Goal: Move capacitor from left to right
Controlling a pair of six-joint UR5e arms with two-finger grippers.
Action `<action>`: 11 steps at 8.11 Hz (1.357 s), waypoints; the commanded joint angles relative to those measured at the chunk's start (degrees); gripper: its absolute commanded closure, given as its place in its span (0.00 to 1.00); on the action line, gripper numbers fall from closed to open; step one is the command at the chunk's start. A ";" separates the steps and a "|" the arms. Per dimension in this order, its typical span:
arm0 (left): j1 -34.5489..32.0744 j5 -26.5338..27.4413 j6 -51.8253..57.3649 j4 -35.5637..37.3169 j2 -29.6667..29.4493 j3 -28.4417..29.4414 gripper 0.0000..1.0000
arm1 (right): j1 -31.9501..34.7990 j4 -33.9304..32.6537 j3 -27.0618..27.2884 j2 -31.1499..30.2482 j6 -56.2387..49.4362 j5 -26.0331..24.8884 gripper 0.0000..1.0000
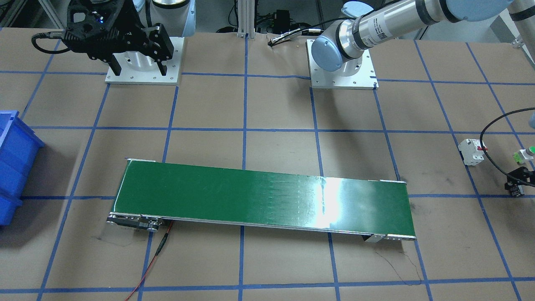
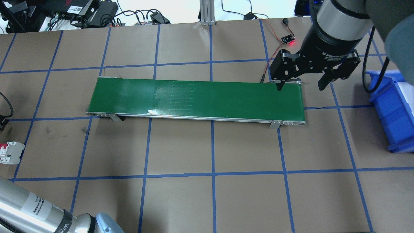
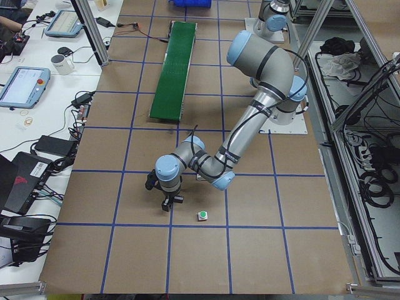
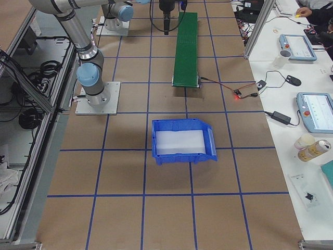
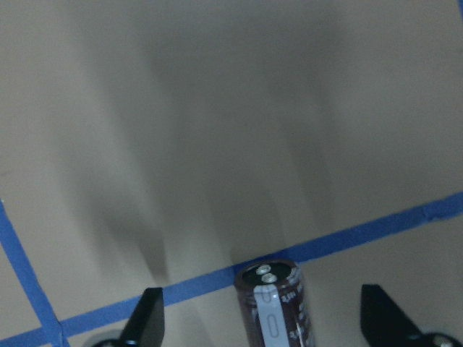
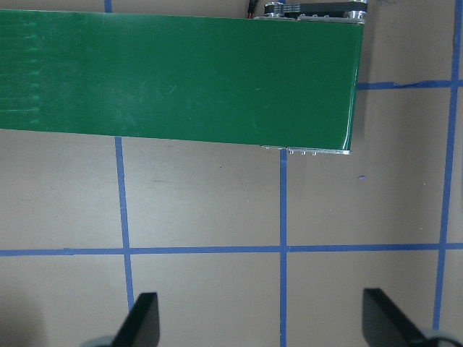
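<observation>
The capacitor [image 5: 271, 307], a dark brown cylinder with a pale stripe and a silvery end, shows only in the left wrist view, by a blue tape line. My left gripper [image 5: 264, 322] is open with one finger on each side of it, both clear of it. The left gripper is low over the table's left end [image 1: 517, 184] [image 3: 165, 190]. My right gripper [image 2: 302, 84] is open and empty, and hangs above bare table just in front of the right end of the green conveyor belt [image 2: 194, 97]. It also shows in the front-facing view [image 1: 138, 67].
A white circuit breaker [image 1: 471, 151] [image 2: 9, 152] and a green-capped push button [image 1: 527, 154] [image 3: 202, 216] lie near the left gripper. A blue bin [image 2: 391, 113] [image 4: 182, 141] stands at the table's right end. A red-lit sensor board [image 2: 286, 40] with wires lies behind the belt.
</observation>
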 commanded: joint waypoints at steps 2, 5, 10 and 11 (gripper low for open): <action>0.01 -0.07 -0.86 0.68 -0.46 0.00 0.17 | 0.00 0.00 0.00 0.00 0.00 0.00 0.00; 0.01 0.28 -4.80 0.51 -0.37 0.00 0.46 | 0.00 0.00 0.09 -0.08 0.00 0.00 0.00; 0.01 0.46 -10.17 -3.62 1.83 -0.09 0.91 | 0.00 0.00 0.09 0.00 0.00 0.00 0.00; 0.01 0.37 -10.18 -3.62 1.74 -0.18 0.93 | 0.00 0.00 0.09 -0.08 0.00 0.00 0.00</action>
